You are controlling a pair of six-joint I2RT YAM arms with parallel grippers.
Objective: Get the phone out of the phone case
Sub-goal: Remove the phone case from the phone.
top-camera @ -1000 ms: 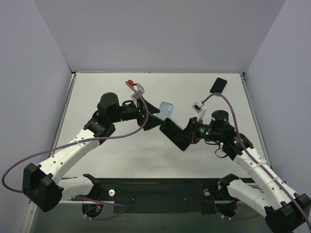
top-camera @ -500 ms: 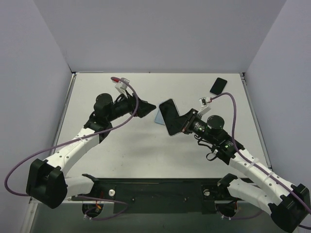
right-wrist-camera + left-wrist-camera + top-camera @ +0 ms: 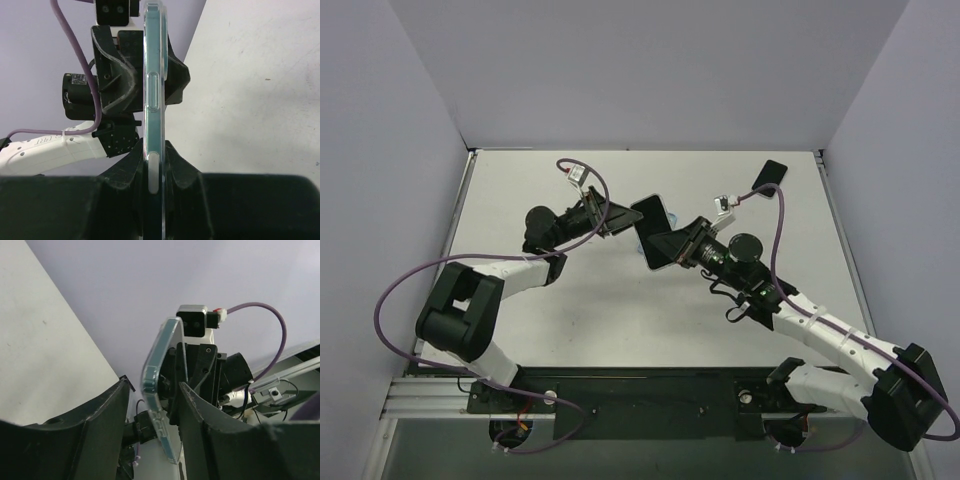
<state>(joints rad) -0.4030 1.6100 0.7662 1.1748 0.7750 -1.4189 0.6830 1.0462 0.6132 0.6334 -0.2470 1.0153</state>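
The right gripper (image 3: 156, 155) pinches the phone case (image 3: 152, 85) by its near end, in the air above the table (image 3: 570, 310). The phone (image 3: 655, 225) seems seated inside, though the edge-on views barely show it. Beyond, the left gripper (image 3: 153, 387) straddles the far end, half spread, touching neither side. If it bites phone and case together, nothing separates. Too hard a pull could twist the case loose and drop it.
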